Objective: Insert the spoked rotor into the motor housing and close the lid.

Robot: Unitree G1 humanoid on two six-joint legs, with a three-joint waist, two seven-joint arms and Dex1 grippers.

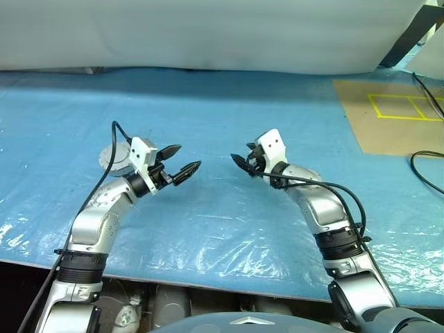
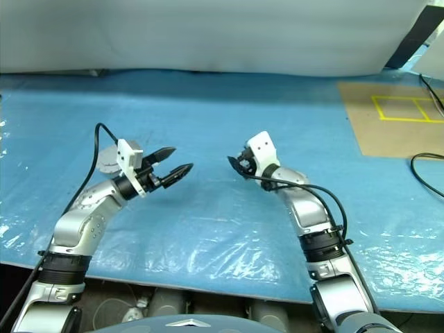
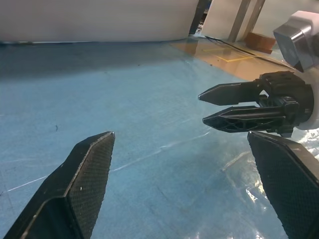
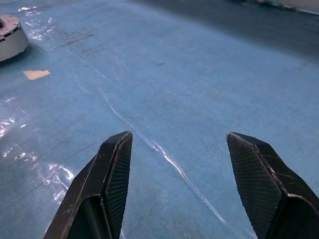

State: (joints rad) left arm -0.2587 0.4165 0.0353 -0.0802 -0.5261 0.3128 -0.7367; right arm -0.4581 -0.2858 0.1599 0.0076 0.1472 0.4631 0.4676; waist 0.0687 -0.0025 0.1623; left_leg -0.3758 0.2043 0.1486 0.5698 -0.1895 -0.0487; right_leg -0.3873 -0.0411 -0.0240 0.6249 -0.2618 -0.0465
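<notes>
A round grey motor housing point(image 1: 113, 157) sits on the blue table cover just behind my left wrist, which partly hides it. The right wrist view catches its edge point(image 4: 9, 38). I cannot tell the lid from the housing's top, and the spoked rotor is out of view. My left gripper point(image 1: 189, 157) hangs above the cover to the right of the housing, open and empty, its fingers point(image 3: 84, 184) wide apart. Facing it from the right is my right gripper point(image 1: 239, 161), also open with nothing between its fingers point(image 4: 112, 174). A short gap separates the two grippers.
A tan board point(image 1: 395, 114) marked with yellow tape lies at the back right, and a black cable point(image 1: 424, 166) loops near it. The blue plastic cover point(image 1: 222, 222) spreads over the table to its front edge. A small tan patch point(image 4: 36, 74) lies near the housing.
</notes>
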